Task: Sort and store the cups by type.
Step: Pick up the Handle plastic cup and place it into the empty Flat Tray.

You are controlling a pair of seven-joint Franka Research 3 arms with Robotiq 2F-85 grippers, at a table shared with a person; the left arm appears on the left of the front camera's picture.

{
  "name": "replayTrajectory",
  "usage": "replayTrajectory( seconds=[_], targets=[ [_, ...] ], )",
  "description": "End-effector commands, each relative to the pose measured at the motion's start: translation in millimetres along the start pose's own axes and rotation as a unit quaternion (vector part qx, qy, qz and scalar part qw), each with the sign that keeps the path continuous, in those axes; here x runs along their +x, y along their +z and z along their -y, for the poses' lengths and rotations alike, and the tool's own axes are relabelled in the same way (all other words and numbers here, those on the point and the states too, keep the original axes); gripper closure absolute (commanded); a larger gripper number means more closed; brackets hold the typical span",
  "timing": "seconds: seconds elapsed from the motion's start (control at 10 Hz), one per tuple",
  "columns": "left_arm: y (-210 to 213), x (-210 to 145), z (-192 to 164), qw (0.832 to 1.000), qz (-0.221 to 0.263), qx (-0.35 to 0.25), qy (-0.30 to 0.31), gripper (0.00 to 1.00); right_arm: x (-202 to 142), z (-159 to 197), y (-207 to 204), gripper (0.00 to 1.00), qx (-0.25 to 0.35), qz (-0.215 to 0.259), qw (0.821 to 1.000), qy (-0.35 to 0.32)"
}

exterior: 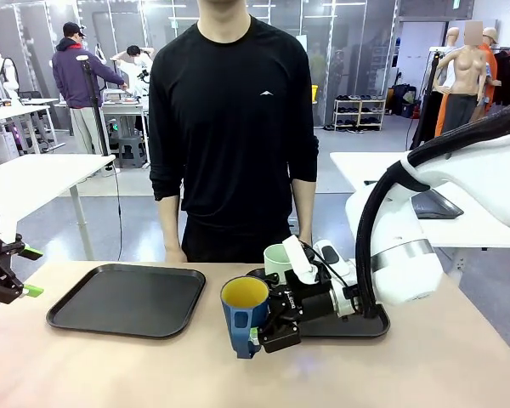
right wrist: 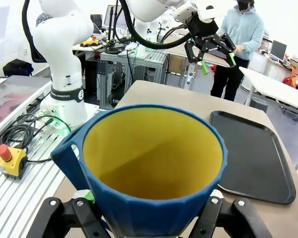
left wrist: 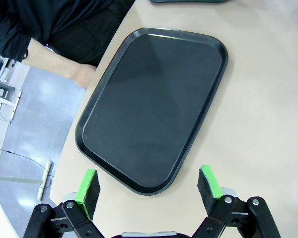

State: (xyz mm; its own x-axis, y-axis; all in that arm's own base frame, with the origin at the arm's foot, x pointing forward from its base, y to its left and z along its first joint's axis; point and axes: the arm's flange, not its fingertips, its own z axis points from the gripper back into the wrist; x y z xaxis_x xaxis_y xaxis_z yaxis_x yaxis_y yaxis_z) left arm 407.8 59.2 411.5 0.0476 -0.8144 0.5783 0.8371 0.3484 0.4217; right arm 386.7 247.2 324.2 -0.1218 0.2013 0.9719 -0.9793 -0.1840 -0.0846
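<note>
— What's the right tool [exterior: 257, 333] doing?
— Clamped on the blue mug [exterior: 244, 313], lower middle of the frame, above the bench [exterior: 425, 365].
— The mint tumbler [exterior: 278, 261]?
— Just behind, on the right tray [exterior: 361, 327].
— Left tool [left wrist: 149, 186]?
— Jaws wide apart, beside the empty tray [left wrist: 154, 104].

Bright even overhead indoor light, soft faint shadows under the dark tray [exterior: 126, 299], mild sheen on its surface, sharp focus in the front view, wide-angle bending at wrist view edges, slight background softness.
</note>
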Motion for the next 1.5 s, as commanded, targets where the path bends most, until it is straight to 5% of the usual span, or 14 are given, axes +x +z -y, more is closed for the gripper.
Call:
replayTrajectory(
  seconds=[0.0, 0.4, 0.5, 1.4],
  targets=[
    [-2, -2, 3, 1.0, -0.003, 0.009, -0.01, 0.0, -2, 0, -1, 0.81, 0.005, 0.001, 1.0, 0.005],
    [-2, -2, 3, 1.0, -0.003, 0.009, -0.01, 0.0, -2, 0, -1, 0.81, 0.005, 0.001, 1.0, 0.005],
    [-2, -2, 3, 1.0, -0.003, 0.009, -0.01, 0.0, 0, 0, 0, 0.26, 0.0, 0.0, 1.0, 0.0],
    [-2, -2, 3, 1.0, -0.003, 0.009, -0.01, 0.0, -12, 50, -159, 0.26, -0.002, 0.077, 0.997, 0.008]
  ],
)
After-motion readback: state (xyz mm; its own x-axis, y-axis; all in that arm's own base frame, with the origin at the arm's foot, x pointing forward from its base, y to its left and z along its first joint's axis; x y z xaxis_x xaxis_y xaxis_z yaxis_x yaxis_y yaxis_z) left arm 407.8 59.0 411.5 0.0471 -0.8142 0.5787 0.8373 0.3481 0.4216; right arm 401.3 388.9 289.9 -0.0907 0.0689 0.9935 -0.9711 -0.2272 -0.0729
